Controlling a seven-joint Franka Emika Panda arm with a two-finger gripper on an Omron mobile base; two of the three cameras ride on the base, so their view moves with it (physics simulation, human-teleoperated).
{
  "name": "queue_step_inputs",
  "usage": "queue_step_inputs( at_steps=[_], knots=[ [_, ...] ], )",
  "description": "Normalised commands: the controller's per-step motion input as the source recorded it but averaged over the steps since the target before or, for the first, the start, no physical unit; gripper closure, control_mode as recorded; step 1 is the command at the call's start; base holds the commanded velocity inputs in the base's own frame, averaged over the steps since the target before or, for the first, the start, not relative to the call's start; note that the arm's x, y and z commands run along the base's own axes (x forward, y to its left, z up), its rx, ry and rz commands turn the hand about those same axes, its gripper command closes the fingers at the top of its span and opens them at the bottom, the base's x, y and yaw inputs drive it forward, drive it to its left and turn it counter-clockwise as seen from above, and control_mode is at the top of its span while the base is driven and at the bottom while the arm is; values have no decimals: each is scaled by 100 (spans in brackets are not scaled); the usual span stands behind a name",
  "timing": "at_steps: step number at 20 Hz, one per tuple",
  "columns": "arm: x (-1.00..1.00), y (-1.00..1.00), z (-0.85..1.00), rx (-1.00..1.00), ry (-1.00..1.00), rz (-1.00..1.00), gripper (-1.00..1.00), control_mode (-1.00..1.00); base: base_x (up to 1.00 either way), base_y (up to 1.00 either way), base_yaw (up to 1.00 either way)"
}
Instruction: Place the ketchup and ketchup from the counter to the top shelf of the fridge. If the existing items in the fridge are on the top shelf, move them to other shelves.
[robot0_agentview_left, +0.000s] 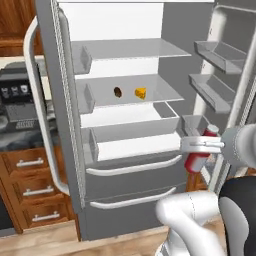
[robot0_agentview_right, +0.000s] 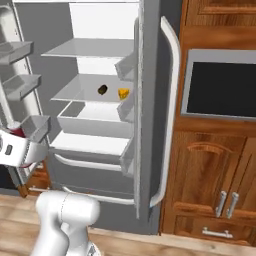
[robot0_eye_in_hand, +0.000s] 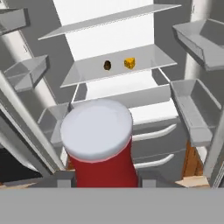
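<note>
My gripper (robot0_agentview_left: 199, 146) is shut on the shorter ketchup bottle (robot0_agentview_left: 198, 159), red with a pale cap, and holds it level with the fridge's (robot0_agentview_left: 125, 125) lower drawers, by the right door. In the hand view the bottle's red body sits between my fingertips (robot0_eye_in_hand: 65, 179). The top shelf (robot0_agentview_left: 135, 50) is a bare thin panel. On the thin panel below lie the yellow cheese wedge (robot0_agentview_left: 141, 93) and the brown lump (robot0_agentview_left: 117, 92), which also show as cheese (robot0_eye_in_hand: 129, 63) and lump (robot0_eye_in_hand: 107, 65). The taller dark red bottle is out of view.
Grey door bins (robot0_agentview_left: 216, 54) line the open right door close to my hand. The left door with its curved white handle (robot0_agentview_left: 37, 115) stands open before the dark counter (robot0_agentview_left: 20, 140) and wooden drawers (robot0_agentview_left: 30, 190). Wooden cabinets (robot0_agentview_right: 215, 175) and a dark oven panel (robot0_agentview_right: 222, 87) flank the fridge.
</note>
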Motion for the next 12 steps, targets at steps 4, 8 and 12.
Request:
queue_step_inputs(
  at_steps=[4, 8, 12],
  knots=[
    [0, 0, 0, 0, 0, 0, 100, 100, 85, 4, 1],
    [0, 0, 0, 0, 0, 0, 100, 100, 91, 0, 1],
    [0, 0, 0, 0, 0, 0, 100, 100, 86, 0, 0]
  ],
)
